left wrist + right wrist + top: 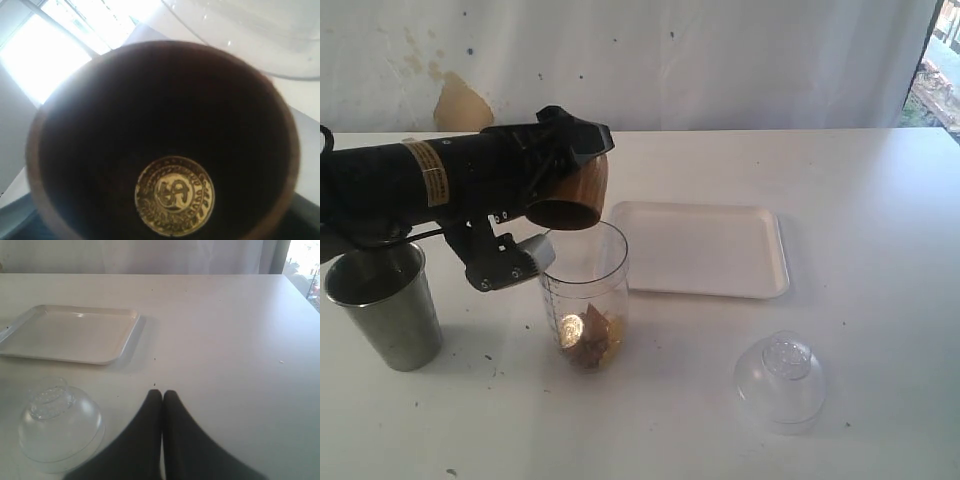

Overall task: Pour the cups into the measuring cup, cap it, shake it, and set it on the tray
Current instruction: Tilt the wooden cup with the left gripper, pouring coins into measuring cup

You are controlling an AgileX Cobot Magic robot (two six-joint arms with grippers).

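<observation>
**Item 1. Measuring cup** (585,290). Stands upright on the table (880,200), left of centre, just beside the tray's near left corner. It is uncapped, with coins and brown pieces (588,340) in the bottom. Hazard: it is tall and likely light, so a nudge from the cup above could topple it.

**Item 2. Brown-toned cup** (578,192). Held tipped, mouth down, over the far left part of the measuring cup's rim. The left wrist view shows one gold coin (175,196) lying against its inside bottom. Hazard: the coin looks lodged. If the cup is righted now, the pour is short. If the coin drops late, the off-centre mouth may send it onto the rim or the table.

**Item 3. Left gripper** (560,160). Jaws are spread wide around the brown cup and grip it. Hazard: a smooth tapered wall held at a tilt may slip.

**Item 4. Steel cup** (385,305). Upright at far left, under the left arm. Contents cannot be told. Hazard: a lowered arm would strike it.

**Item 5. Tray** (705,250). Lies right of and beyond the measuring cup.

**Item 6. Clear dome lid** (780,380). Rests dome up, near right. Hazard: it is rounded and slick, so likely hard to pinch.

**Item 7. Right gripper** (162,392). Fingers are pressed together and hold nothing. It hovers beside the lid.
</observation>
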